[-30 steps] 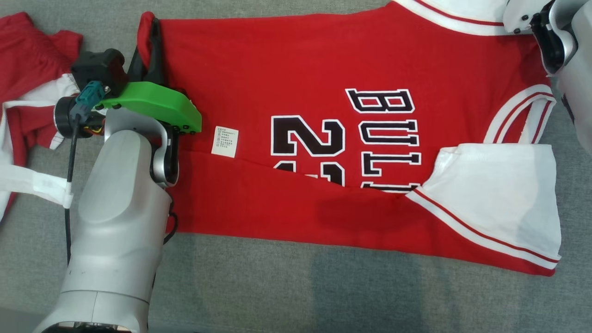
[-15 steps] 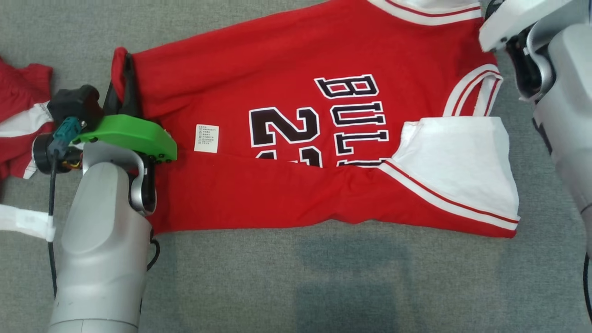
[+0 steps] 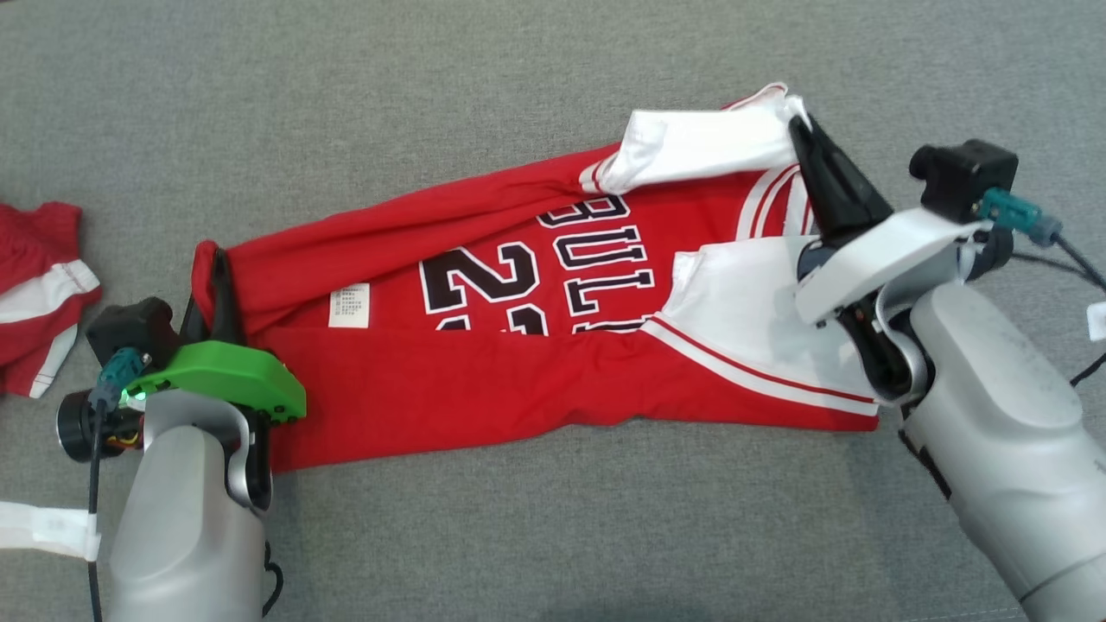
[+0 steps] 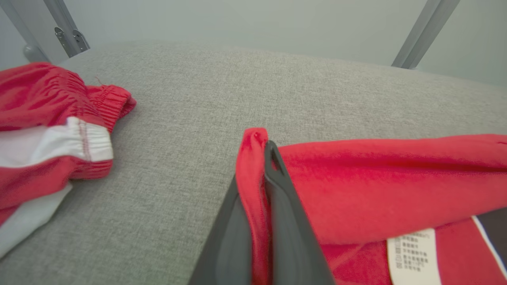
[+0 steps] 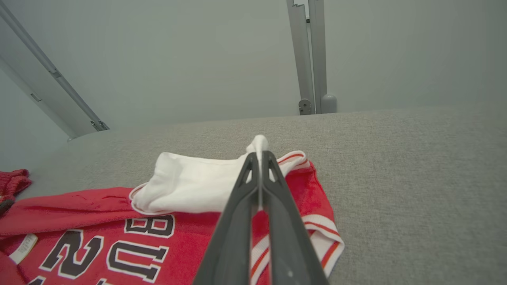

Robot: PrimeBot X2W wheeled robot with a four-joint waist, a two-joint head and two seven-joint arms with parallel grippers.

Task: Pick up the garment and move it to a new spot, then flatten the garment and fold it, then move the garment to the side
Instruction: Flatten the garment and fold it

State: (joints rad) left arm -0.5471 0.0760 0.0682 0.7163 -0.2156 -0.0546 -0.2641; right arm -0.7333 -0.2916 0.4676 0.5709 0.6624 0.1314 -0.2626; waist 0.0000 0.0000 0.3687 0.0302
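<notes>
Across the middle of the grey counter (image 3: 553,78) we find the garment (image 3: 484,389), a red jersey lying lengthwise from left to right, with its near long edge already turned over the lower part of the black lettering (image 3: 596,259). The left jaws are closed on the red hem corner at the garment's left end; in the left wrist view the cloth is pinched between the two dark fingers (image 4: 287,221). The right jaws are closed on the white-trimmed shoulder corner (image 3: 704,142) at the right end, raised off the counter and curled toward the lettering. We judge that both grips sit at opposite ends of the same far edge so that this edge travels as one line. The step in hand appears to be the second lengthwise fold, with the far edge brought over the near one. The span between the grips sags in soft ridges, so uneven travel could leave a crease. A care label (image 3: 349,305) faces up near the left end. Another red and white garment (image 3: 39,276) lies well apart at the left.
</notes>
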